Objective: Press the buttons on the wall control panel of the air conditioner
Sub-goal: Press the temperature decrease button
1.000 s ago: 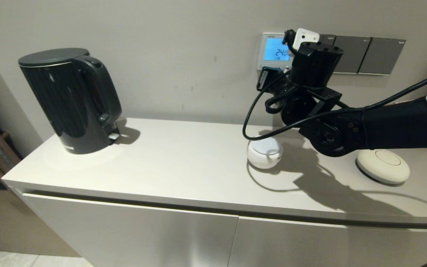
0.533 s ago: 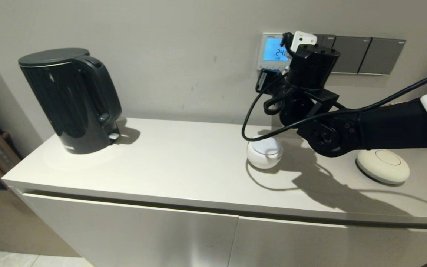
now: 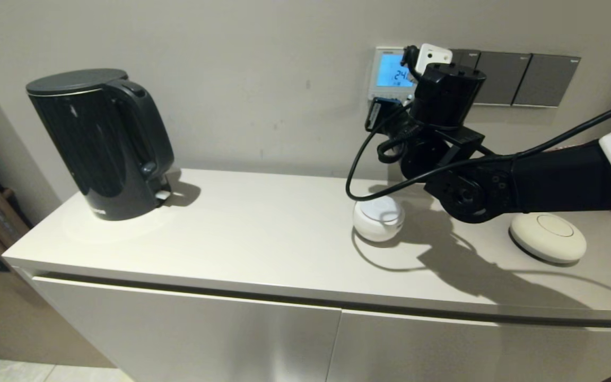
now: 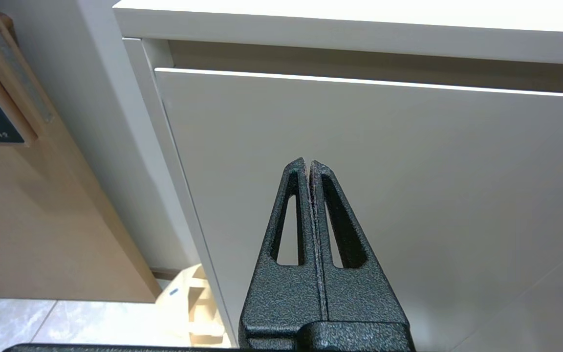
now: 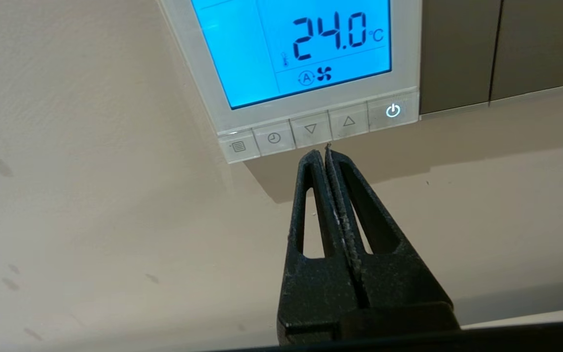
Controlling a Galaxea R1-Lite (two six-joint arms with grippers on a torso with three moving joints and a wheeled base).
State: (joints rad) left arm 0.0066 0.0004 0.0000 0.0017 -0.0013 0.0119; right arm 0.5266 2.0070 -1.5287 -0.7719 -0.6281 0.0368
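Note:
The wall control panel [image 3: 390, 71] is a white-framed thermostat; its blue-lit screen [image 5: 291, 44] reads 24.0 °C. The buttons [image 5: 311, 129] form a pale row along its bottom edge: menu, clock, down arrow, up arrow and a lit power button [image 5: 393, 111]. My right gripper [image 5: 321, 150] is shut, and its tips sit at the lower edge of the down-arrow button. In the head view the right arm [image 3: 496, 180] reaches to the wall and its wrist hides the panel's right part. My left gripper [image 4: 308, 164] is shut and empty, parked low before a cabinet door.
Dark grey switch plates [image 3: 523, 79] adjoin the panel on the right. On the white cabinet top [image 3: 231, 223] stand a black kettle [image 3: 101, 143], a small white round device [image 3: 378, 218], and a cream disc [image 3: 548, 237].
The right arm moved slightly left and down over the second, then held nearly still. The display still reads 24.0. The left arm has not moved.

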